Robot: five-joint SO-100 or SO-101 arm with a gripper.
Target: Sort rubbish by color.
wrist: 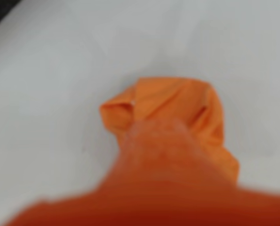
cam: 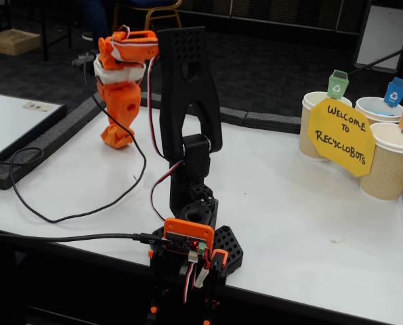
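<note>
Orange paper ball (wrist: 177, 113) clamped in pincer (cam: 115, 137), low over white counter (cam: 309, 223); cups (cam: 397, 159) well apart, fixed-view right.

wrist view all out of focus. gripper (wrist: 151, 141) is an orange smear rising from the bottom edge, cut off there, fingertips not separable, so open or closed unreadable. orange paper ball (wrist: 177, 106) just beyond the smear, its near side hidden behind it, contact unclear. in the fixed view the gripper (cam: 116, 137) hangs far from the camera, jaws too small to read, ball made out at its tip. black arm link (cam: 187, 88) covers the table behind it. yellow sign (cam: 340, 135) hides parts of the cups (cam: 391, 169); tag symbols too small.
</note>
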